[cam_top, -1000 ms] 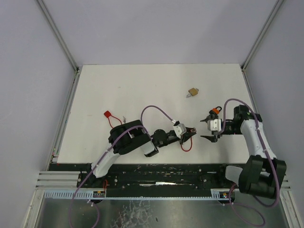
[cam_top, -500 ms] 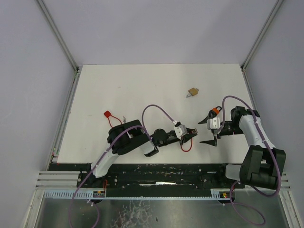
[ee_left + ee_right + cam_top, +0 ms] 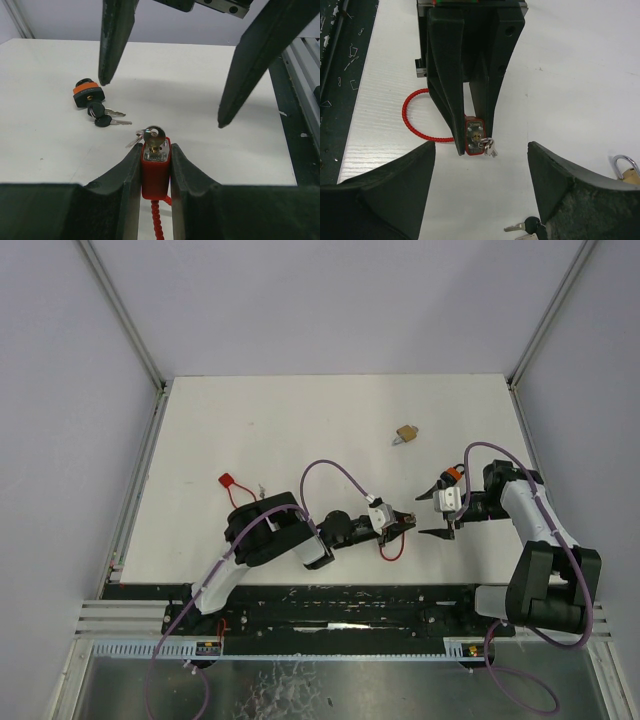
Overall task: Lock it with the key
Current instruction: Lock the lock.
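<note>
Wrist views reveal key (image 3: 153,134) in clamped red padlock (image 3: 155,175)

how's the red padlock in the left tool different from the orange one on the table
The red padlock is clamped in the left tool; the orange padlock lies free on the table. The red one has a key in its keyhole; the orange one's keyhole is bare, black-headed keys beside it. Both face the left wrist camera keyhole-first.
</note>
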